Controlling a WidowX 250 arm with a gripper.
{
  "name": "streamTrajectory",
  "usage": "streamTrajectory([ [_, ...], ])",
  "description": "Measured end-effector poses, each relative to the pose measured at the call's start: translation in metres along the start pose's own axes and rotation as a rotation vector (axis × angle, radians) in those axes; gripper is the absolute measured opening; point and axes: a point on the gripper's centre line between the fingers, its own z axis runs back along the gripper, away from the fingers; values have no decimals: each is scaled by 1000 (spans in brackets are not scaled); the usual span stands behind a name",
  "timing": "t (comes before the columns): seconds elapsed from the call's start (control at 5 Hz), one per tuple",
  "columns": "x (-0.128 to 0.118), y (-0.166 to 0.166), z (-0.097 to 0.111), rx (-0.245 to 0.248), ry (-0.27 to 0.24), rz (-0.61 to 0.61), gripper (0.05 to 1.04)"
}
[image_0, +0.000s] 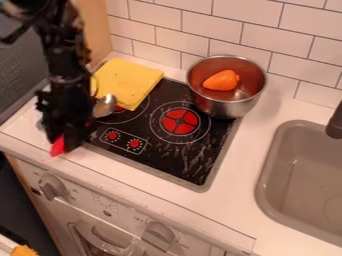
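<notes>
Lower left corner: an orange-yellow scrap (24, 250), cut by the edge, so its purpose there is unclear.
Gripper: the black gripper (65, 139) hangs down over the counter's front left, beside the cooktop; whether it is open, closed or gripping something I cannot tell, since its dark bulk hides the contact.
Pinkish-red thing: a small piece (58, 146) pokes out under the gripper near the counter's front edge (held or merely lying there, I can't say).
Spoon: its metal bowl (105, 106) shows just right of the arm, near the cloth; the arm hides the rest, so what supports it is uncertain.
Yellow cloth: folded (130, 80) and spread flat over the cooktop's back left corner, a broad shape that probably helps it stay put.
Cooktop: black (194, 162), set into the counter, with printed red burners and dials.
Metal pot: upright (230, 107) at the back right corner, probably resting stably on its flat base.
Orange piece: lies inside the pot (221, 80), where the walls would stop it rolling away.
Sink: grey basin (294, 190) at far right, below the dark faucet (335, 121).
</notes>
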Motion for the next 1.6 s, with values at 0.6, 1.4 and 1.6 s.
streamTrajectory([
  [0.6, 18, -87, 47, -78, -118, 8, 418],
  [1.4, 22, -125, 13, -115, -40, -54, 1003],
  [1.6, 23, -126, 44, -61, -156, -89, 1004],
])
